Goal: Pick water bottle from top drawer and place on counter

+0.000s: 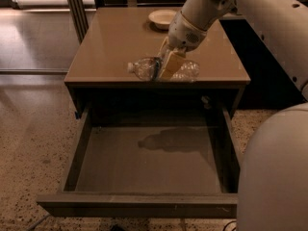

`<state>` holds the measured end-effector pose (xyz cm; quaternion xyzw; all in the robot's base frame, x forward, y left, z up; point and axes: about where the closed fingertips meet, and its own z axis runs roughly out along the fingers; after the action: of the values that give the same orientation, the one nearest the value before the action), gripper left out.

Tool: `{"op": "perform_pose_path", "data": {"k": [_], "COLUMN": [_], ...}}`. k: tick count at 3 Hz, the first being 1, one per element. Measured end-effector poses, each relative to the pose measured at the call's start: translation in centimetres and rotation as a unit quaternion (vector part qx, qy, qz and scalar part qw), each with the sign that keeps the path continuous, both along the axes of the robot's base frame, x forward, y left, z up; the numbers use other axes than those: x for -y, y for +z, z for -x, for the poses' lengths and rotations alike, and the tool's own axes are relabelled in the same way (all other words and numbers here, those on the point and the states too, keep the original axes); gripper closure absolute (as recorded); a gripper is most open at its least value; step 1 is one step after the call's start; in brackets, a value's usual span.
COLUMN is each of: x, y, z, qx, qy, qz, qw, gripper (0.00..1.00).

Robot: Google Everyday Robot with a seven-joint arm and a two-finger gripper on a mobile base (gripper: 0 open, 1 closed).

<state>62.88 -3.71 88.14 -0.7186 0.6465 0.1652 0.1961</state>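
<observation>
My gripper [167, 67] is shut on the water bottle [144, 68], a clear crinkled bottle held on its side with its white cap pointing left. The bottle hangs just over the front part of the counter [115, 47], close to its front edge; I cannot tell whether it touches the surface. The top drawer [144, 158] stands pulled fully open below, its flat bottom bare, with the shadow of the arm and bottle on it.
A pale shallow dish [162, 17] sits at the back of the counter. The robot's white body [274, 172] fills the lower right. Speckled floor [33, 129] lies to the left, and a dark post [77, 8] stands at the counter's back left.
</observation>
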Motion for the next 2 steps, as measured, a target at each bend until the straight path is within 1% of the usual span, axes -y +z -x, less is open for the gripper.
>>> {"op": "perform_pose_path", "data": {"k": [1, 2], "x": [0.6, 1.9], "y": [0.2, 0.8], "z": [-2.4, -6.1], "qx": [0.013, 0.032], "qy": [-0.011, -0.029], "qz": [0.003, -0.005], "qw": [0.9998, 0.9990], "gripper": [1.00, 1.00]}}
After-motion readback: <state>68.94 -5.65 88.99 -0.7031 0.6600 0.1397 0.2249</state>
